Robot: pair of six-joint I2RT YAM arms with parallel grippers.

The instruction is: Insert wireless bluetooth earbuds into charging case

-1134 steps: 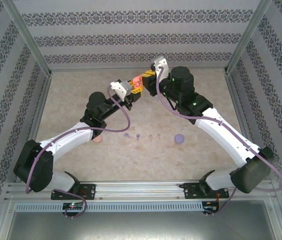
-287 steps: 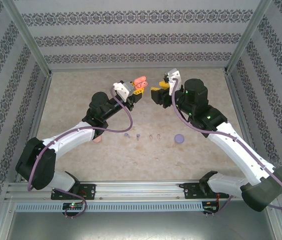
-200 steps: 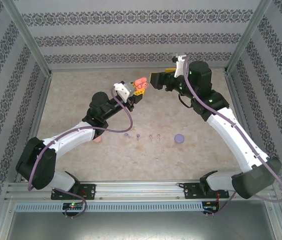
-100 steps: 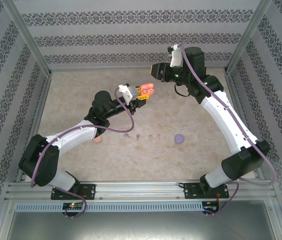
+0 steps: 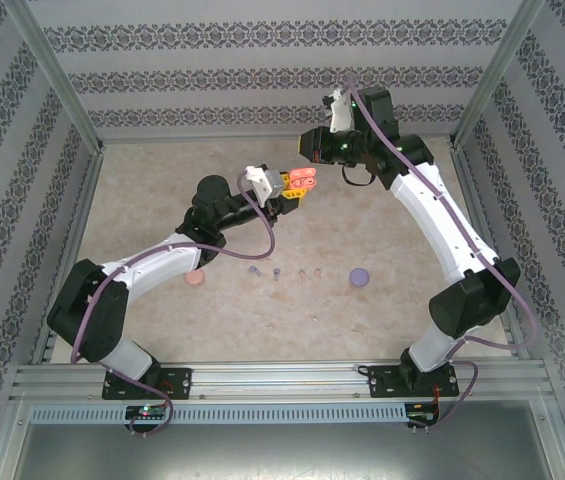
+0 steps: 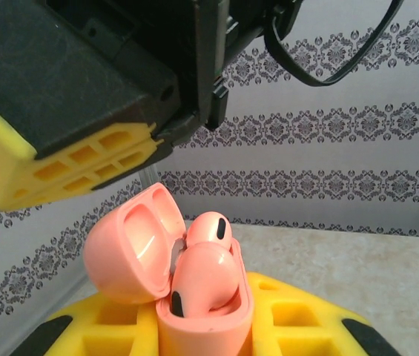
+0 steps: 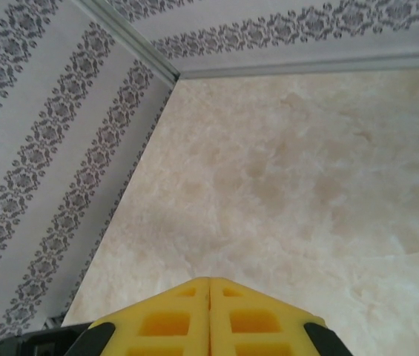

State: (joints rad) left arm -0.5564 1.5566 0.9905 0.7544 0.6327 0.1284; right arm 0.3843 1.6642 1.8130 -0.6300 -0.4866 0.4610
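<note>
My left gripper (image 5: 293,188) is clamped on the open salmon case (image 6: 208,317), held up over the back of the table (image 5: 382,230) with its lid (image 6: 129,252) swung to the back. Two matching earbuds (image 6: 203,271) sit inside it, dark tips showing. My right gripper (image 7: 209,291) hangs just above the case, fingers pressed together on nothing. Down on the table, four loose buds (image 5: 275,271) lie in a row between a pink disc (image 5: 194,279) and a purple disc (image 5: 359,277).

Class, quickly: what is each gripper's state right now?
Left gripper: shut on the open pink case.
Right gripper: shut, holding nothing.
</note>
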